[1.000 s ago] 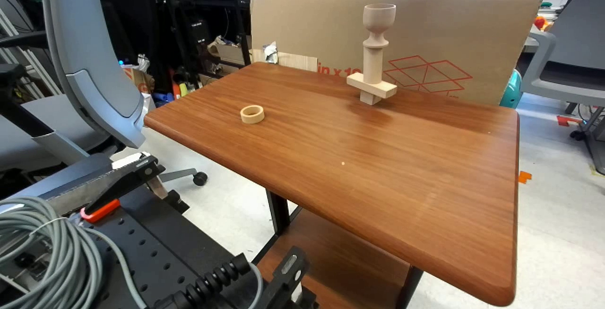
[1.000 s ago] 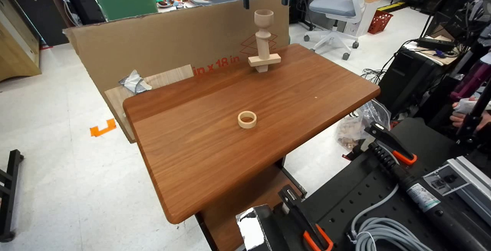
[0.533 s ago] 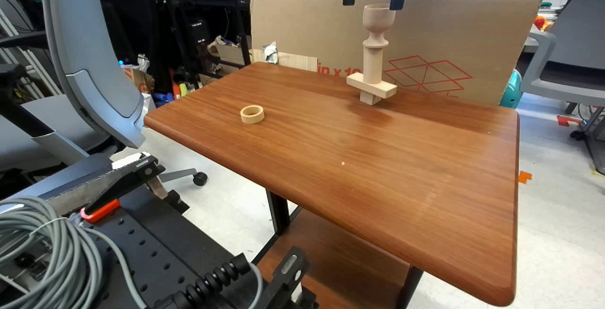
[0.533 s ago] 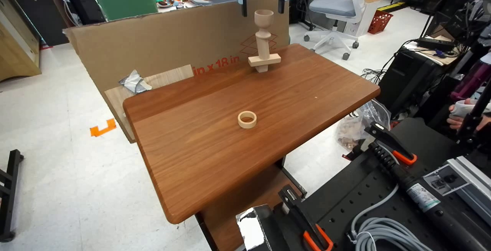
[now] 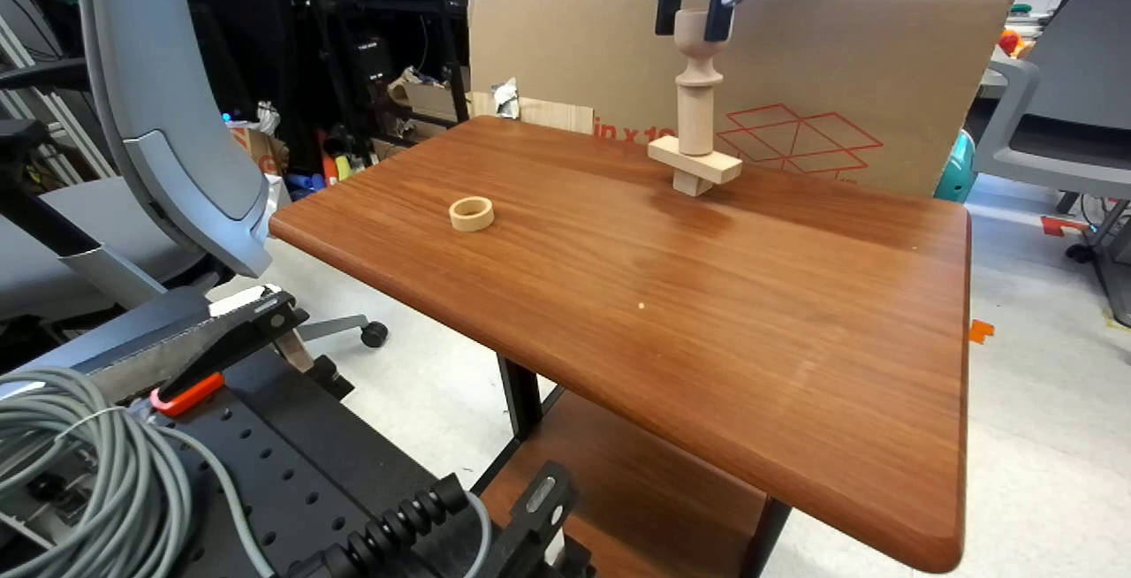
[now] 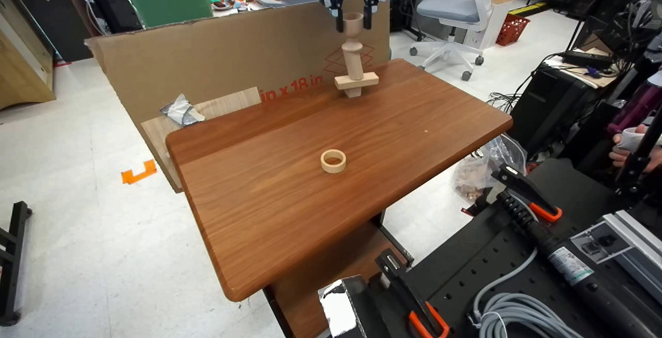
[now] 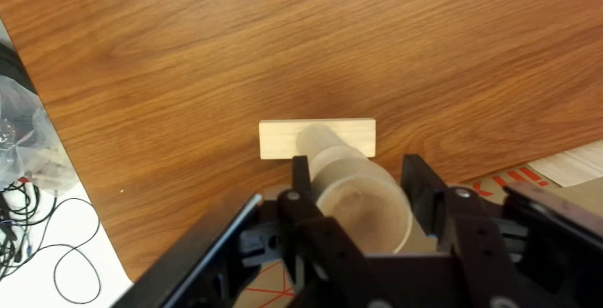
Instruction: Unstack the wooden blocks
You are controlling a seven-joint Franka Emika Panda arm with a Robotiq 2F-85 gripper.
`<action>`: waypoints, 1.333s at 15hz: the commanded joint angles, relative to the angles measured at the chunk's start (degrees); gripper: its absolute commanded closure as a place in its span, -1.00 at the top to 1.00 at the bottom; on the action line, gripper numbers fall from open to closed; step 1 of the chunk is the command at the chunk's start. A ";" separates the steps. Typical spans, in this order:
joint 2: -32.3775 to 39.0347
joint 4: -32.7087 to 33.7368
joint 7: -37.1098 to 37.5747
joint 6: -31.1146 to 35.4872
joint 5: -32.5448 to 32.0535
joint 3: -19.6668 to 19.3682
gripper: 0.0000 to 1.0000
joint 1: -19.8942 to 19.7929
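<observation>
A wooden goblet-shaped block (image 5: 698, 110) stands on a wooden cylinder, which stands on a flat plank block (image 6: 367, 79). Under the plank a small square block (image 5: 691, 185) rests on the table. My gripper (image 7: 357, 161) is around the goblet's bowl from above, one finger on each side, as both exterior views show. The goblet leans slightly, so at least one finger touches it. In the wrist view a thin gap appears beside the right-hand finger; whether both fingers press on the bowl I cannot tell. The wrist view hides the small block. A wooden ring (image 6: 333, 169) lies apart on the table.
The brown table (image 5: 618, 313) has a tall cardboard sheet (image 6: 232, 48) along its far edge, close behind the stack. A crumpled silver piece (image 6: 182, 111) sits on the sheet's board. A black cart (image 6: 481, 255) with clamps and coiled cable is in front.
My gripper has come down over the goblet and its fingers have drawn much closer together. The goblet's top has tipped slightly sideways. Plank, small block and ring have not moved.
</observation>
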 commanded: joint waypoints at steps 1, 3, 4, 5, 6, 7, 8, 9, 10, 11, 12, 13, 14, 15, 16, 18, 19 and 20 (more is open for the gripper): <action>0.24 2.43 -1.12 -2.03 0.07 0.23 -0.48 -0.55; -0.76 1.90 -1.34 -1.66 0.04 0.32 -0.48 -0.43; -1.22 1.63 -1.60 -1.52 0.03 0.41 -0.48 -0.37; -2.10 0.83 -1.93 -0.99 -0.13 0.55 -0.48 -0.11; -2.88 0.14 -2.44 -0.75 -0.03 0.84 -0.48 0.04; -4.02 -1.13 -3.17 -0.11 0.04 1.35 -0.48 0.36; -4.89 -2.04 -4.18 0.06 0.33 2.06 -0.48 0.56; -5.59 -2.91 -5.14 0.12 0.82 2.92 -0.48 0.69; -6.14 -3.83 -5.78 0.09 1.33 3.78 -0.48 0.91; -6.55 -5.03 -6.66 0.02 1.63 4.72 -0.48 1.21; -6.92 -6.12 -7.30 0.01 1.77 5.52 -0.48 1.48; -6.93 -7.22 -7.94 -0.01 1.80 6.30 -0.48 1.87; -6.75 -7.97 -8.36 -0.34 1.71 6.90 -0.48 2.28; -6.13 -8.71 -8.37 -0.24 1.42 7.25 -0.48 2.84; -5.53 -9.45 -8.27 -0.25 1.19 7.51 -0.48 3.34; -4.10 -10.67 -7.73 -0.13 0.49 7.57 -0.48 4.48; -3.36 -11.12 -7.28 -0.01 -0.09 7.39 -0.48 5.13; -2.79 -11.47 -7.09 -0.08 -0.56 7.27 -0.48 5.63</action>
